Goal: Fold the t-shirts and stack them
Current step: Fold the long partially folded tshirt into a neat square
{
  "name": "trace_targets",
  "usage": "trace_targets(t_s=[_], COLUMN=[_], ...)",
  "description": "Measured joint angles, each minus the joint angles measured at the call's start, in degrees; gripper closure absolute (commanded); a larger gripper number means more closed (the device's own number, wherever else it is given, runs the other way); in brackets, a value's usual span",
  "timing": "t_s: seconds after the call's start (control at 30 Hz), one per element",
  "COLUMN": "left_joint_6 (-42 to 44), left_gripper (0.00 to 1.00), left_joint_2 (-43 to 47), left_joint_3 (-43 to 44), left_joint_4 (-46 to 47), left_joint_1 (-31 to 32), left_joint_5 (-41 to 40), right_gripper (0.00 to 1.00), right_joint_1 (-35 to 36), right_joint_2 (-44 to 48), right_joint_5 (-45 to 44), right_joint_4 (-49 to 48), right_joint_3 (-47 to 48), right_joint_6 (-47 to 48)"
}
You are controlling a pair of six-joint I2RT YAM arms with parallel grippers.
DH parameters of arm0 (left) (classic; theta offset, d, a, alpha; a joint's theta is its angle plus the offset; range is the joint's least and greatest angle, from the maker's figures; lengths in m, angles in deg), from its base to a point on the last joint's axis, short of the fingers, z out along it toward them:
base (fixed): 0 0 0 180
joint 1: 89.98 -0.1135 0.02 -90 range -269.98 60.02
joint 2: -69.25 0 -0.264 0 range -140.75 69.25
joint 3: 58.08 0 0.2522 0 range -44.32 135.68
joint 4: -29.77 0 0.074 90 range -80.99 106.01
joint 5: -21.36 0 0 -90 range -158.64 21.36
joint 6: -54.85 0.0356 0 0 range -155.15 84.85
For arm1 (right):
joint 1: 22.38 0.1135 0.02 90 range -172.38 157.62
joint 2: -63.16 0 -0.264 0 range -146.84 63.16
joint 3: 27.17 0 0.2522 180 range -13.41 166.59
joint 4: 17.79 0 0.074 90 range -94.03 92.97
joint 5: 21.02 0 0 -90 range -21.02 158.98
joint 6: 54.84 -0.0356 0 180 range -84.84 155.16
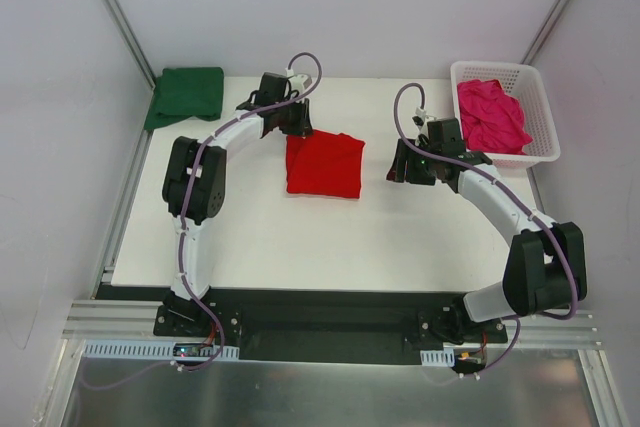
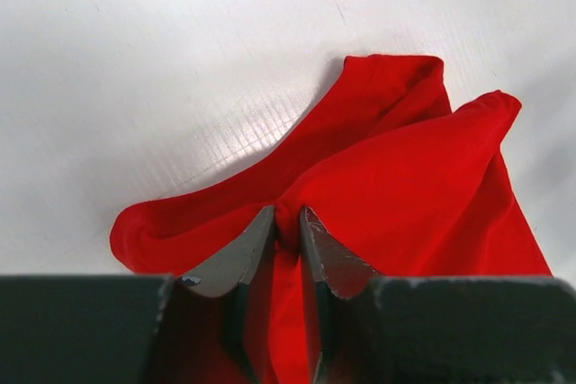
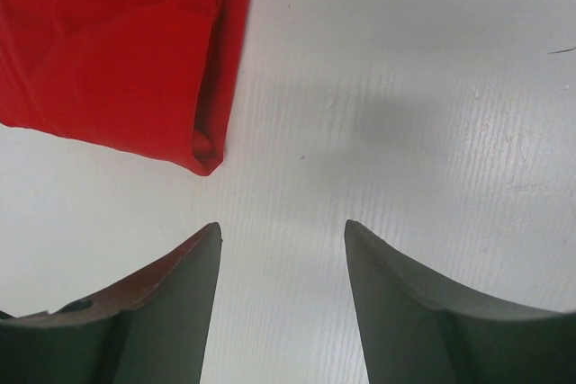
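Note:
A folded red t-shirt (image 1: 324,165) lies in the middle of the white table. My left gripper (image 1: 300,127) sits at its far left corner, shut on a pinch of the red cloth (image 2: 387,186), which bunches between the two fingertips (image 2: 288,227). My right gripper (image 1: 400,169) hovers just right of the shirt, open, with only bare table between its fingers (image 3: 281,231); the shirt's corner (image 3: 117,51) lies to its upper left. A folded dark green t-shirt (image 1: 186,95) rests at the table's far left corner. A crumpled magenta-pink t-shirt (image 1: 490,115) fills the basket.
The white lattice basket (image 1: 545,112) stands at the far right corner of the table (image 1: 300,247). Grey walls with metal frame posts close in both sides. The arm bases sit on a black rail (image 1: 320,322) at the near edge.

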Motion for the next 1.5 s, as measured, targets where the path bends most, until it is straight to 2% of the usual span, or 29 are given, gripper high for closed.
trace_targets(t_s=[0.13,1.23,1.27,1.37,1.4,1.5], left_joint_6=[-0.1,0.0,0.0,0.0,0.0,0.0], left_gripper=[0.92,0.93,0.93,0.94,0.94,0.94], left_joint_2=[0.0,2.8,2.8,2.8,2.8,2.8], left_joint_3=[0.0,-0.7,-1.0,-1.5,-1.6,-1.6], left_joint_4=[0.0,-0.1,-0.1,-0.1,-0.1,-0.1], left_joint_1=[0.0,-2.6,-2.6,-2.6,-2.6,-2.6], left_joint_5=[0.0,-0.8,-1.0,-1.3,-1.4,-1.5], right_gripper=[0.4,0.42,0.43,0.61,0.76,0.99], right_joint_1=[0.0,0.0,0.0,0.0,0.0,0.1], right_joint_2=[-0.2,-4.1,-4.2,-5.0,-5.3,-6.5], right_joint_5=[0.0,2.2,2.5,4.1,4.8,7.0], right_joint_4=[0.0,-0.9,-0.9,-1.0,-1.1,-1.5], right_joint_3=[0.0,0.0,0.0,0.0,0.1,0.7], right_joint_6=[0.0,-0.6,-0.6,-0.6,-0.6,-0.4])
